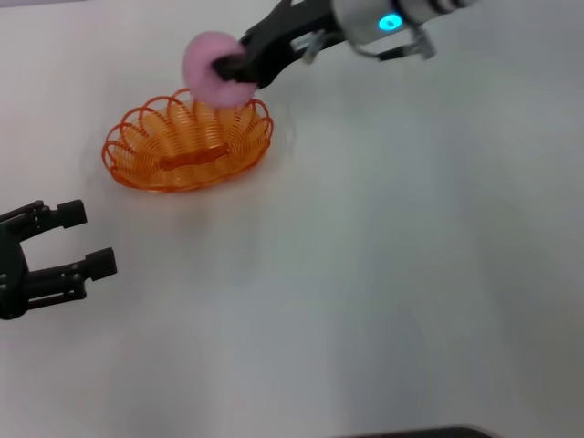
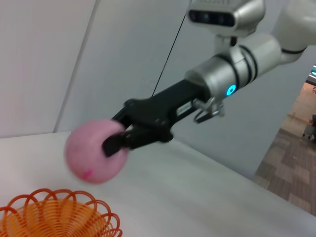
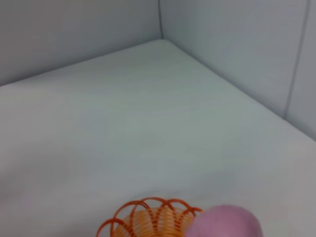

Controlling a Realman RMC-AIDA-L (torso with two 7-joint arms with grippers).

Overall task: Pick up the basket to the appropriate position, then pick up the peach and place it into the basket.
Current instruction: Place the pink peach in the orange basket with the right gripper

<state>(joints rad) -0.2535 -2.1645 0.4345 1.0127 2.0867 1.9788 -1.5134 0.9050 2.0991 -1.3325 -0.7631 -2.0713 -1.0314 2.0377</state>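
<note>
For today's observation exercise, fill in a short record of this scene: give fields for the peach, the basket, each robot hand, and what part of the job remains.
peach: pink, held in the air above the far rim of the basket, not yet inside
basket: orange wire, resting on the white table, nothing in it
right hand: shut on the peach, reaching in from the far right
left hand: open, holding nothing, near the table's left edge, apart from the basket
remaining: lower and release the peach into the basket

The peach (image 3: 226,222) overlaps the basket (image 3: 148,217) rim (white table (image 3: 148,108)).
</note>
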